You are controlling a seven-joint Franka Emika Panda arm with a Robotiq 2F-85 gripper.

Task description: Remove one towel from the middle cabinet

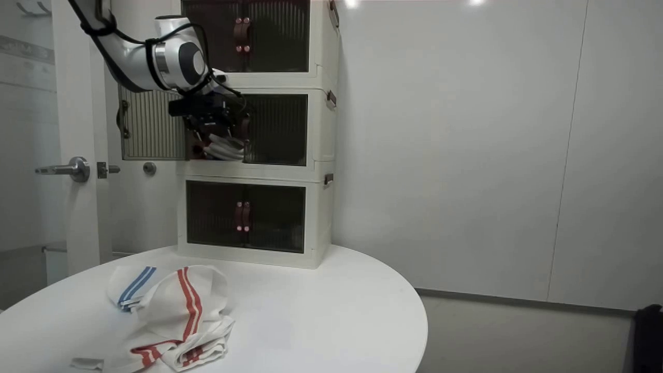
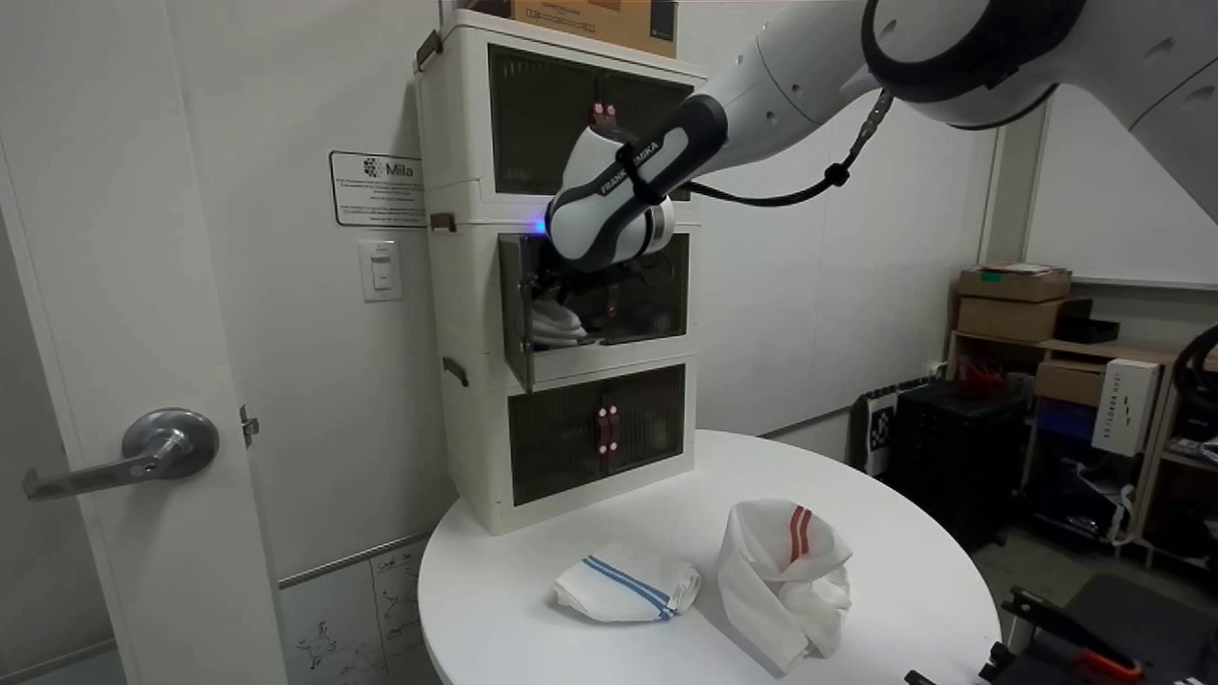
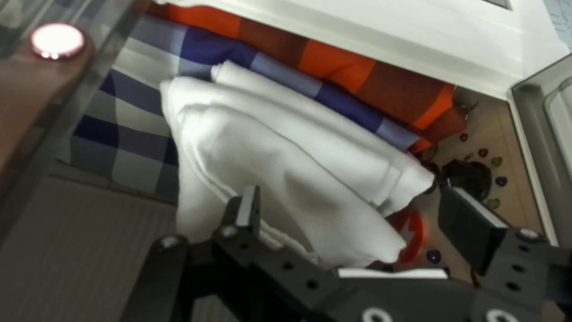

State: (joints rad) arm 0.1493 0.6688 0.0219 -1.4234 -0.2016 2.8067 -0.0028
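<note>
Pre-grasp step, I judge: the claw (image 3: 351,197), spread wide and holding nothing, stands at the opened middle cabinet (image 1: 324,132), the folded white towel (image 3: 263,147) inside just ahead; next it should advance, straddle a fold and close.

the middle cabinet (image 1: 325,129) gives passage between its swung-out door (image 1: 155,126) and the obstructing closed door (image 1: 277,130).

Table (image 1: 321,311): round, white, below the gripper (image 3: 355,214).
Wall (image 1: 466,155): pale, seamed, beyond it.
Door (image 2: 124,323): white, lever-handled, well apart from it.
</note>
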